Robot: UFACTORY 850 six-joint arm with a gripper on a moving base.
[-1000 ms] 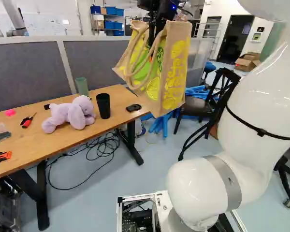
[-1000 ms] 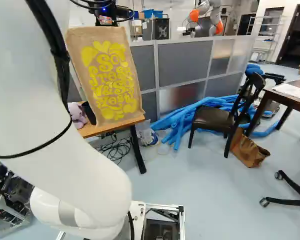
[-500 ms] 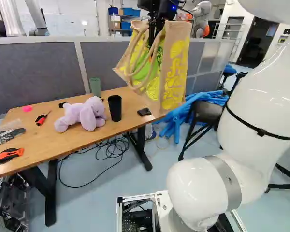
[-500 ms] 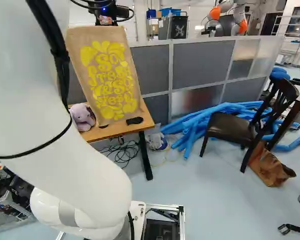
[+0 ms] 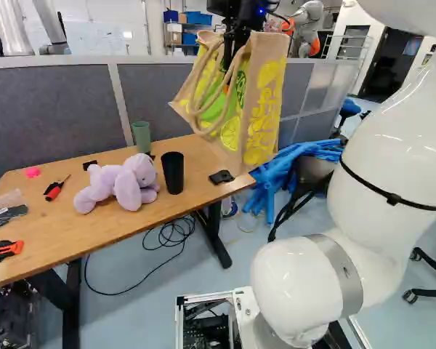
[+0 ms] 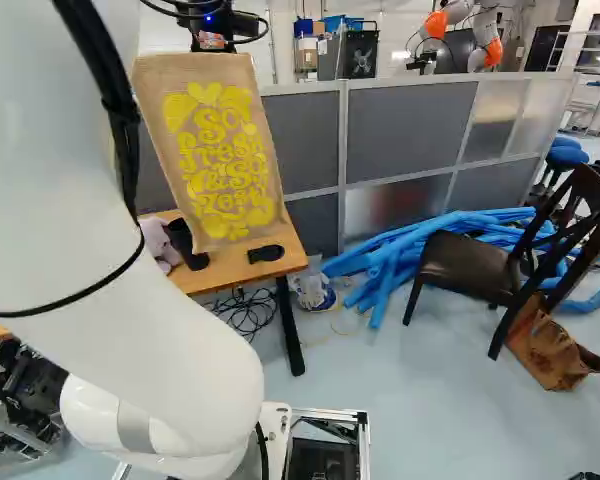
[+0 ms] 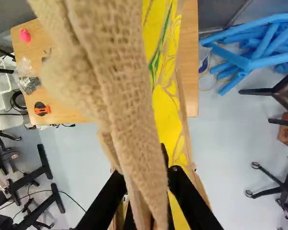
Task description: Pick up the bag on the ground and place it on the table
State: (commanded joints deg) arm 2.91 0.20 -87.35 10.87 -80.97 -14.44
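High in the left base view, the gripper (image 5: 232, 54) is shut on the top edge of a burlap bag (image 5: 263, 109) with yellow print. The bag hangs upright in the air, its broad printed side (image 6: 220, 160) showing in the right base view. Behind and below it stands the wooden table (image 5: 62, 240), whose right end it partly hides. In the wrist view the burlap runs between the fingers of the gripper (image 7: 146, 191); floor shows around the fingers and the table (image 7: 69, 108) lies ahead of them.
On the table are a purple plush (image 5: 120, 183), black cup (image 5: 173, 173), green cup (image 5: 142, 136), black object (image 5: 221, 177) and tools (image 5: 1, 251). A grey partition (image 6: 410, 130) stands behind; blue tubes (image 6: 385, 262), chair (image 6: 470, 265) and brown bag (image 6: 552, 350) are right. Another robot (image 6: 485, 40) is beyond.
The base has moved, turning left, and the table now appears nearer and farther right in the left base view. The arm holds its pose, with the bag still hanging from the gripper.
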